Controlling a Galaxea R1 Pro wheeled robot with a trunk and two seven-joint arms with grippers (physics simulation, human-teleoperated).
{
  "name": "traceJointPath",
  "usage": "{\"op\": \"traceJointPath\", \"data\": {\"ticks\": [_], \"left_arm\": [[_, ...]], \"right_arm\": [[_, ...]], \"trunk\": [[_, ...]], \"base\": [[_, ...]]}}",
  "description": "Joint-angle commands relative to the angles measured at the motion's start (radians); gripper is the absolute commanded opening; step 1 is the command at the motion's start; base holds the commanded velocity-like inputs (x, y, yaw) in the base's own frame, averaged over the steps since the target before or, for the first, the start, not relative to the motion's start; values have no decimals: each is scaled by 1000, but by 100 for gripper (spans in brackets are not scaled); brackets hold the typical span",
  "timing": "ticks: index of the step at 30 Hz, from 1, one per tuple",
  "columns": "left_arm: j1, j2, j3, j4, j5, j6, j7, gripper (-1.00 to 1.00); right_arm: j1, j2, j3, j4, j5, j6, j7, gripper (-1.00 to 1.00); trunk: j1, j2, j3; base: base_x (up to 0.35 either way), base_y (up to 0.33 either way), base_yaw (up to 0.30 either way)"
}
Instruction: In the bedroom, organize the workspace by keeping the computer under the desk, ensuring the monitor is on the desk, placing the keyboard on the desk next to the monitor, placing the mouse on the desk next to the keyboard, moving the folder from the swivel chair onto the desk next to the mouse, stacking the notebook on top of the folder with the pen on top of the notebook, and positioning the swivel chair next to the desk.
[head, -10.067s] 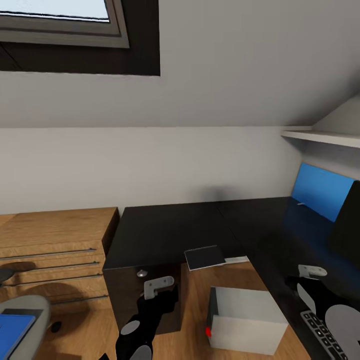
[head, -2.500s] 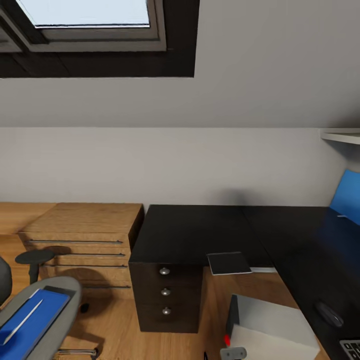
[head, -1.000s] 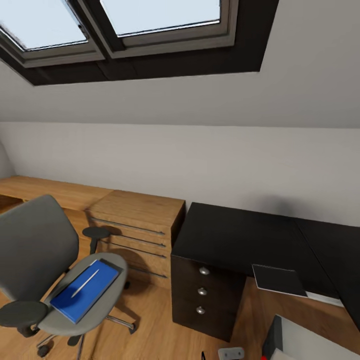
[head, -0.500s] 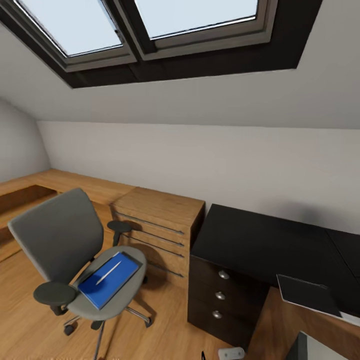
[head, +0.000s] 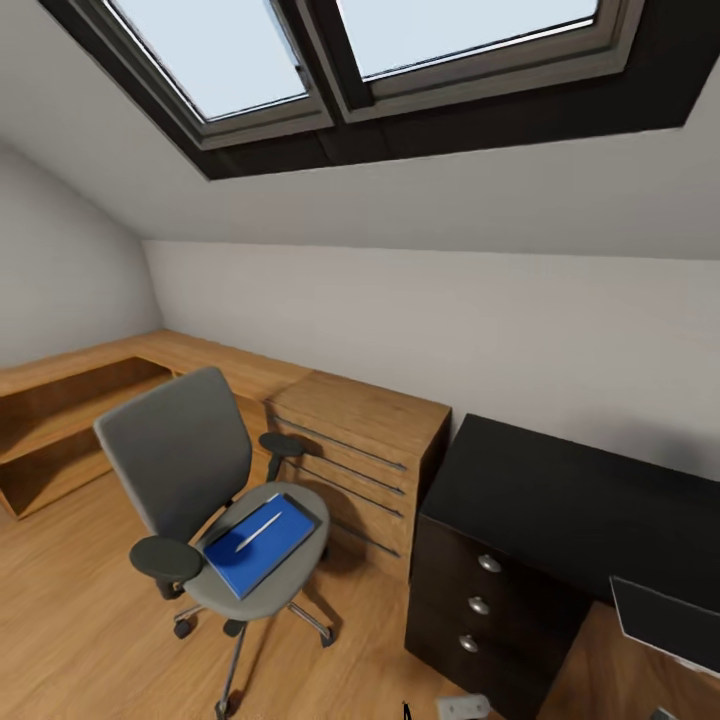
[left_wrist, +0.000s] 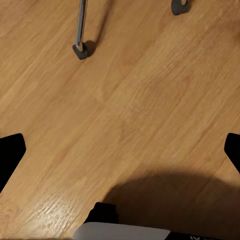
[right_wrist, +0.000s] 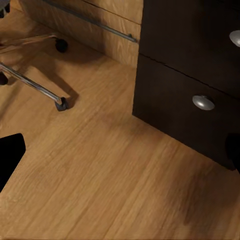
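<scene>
One blue folder (head: 262, 544) lies flat on swivel chair (head: 215, 500), pen (head: 256, 524) probably loose on top; thin, stiff, slippery, so pinch an overhanging edge. Both grippers' fingers apart.

Swivel chair (head: 190, 490) out on the wood floor (head: 70, 620) at the left of the head view, back turned toward the low bench (head: 70, 395) that runs along the left wall, folder (head: 262, 544) lying flat on the seat with a pen (head: 256, 522) resting on top of it. Just right of the chair and behind it, a wooden drawer chest (head: 365, 455) against the far wall, and touching its right side a drawer cabinet (head: 480, 600) with three knobs stacked down its front. Skylights (head: 330, 60) set in the sloped ceiling above, and a flat notebook (head: 665, 625) sticking out past the cabinet's top at the far right edge.
</scene>
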Motion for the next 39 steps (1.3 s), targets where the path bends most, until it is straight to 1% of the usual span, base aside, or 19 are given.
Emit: {"op": "traceJointPath", "data": {"ticks": [1, 39], "left_arm": [[-1, 0, -9, 0, 9, -4, 5, 100], [-1, 0, -8, 0, 9, -4, 5, 100]], "right_arm": [[-1, 0, 9, 1, -6, -3, -6, 100], [-1, 0, 9, 0, -5, -3, -6, 100]], "trunk": [[0, -1, -1], [0, -1, -1]], "base": [[0, 0, 278], [0, 0, 278]]}}
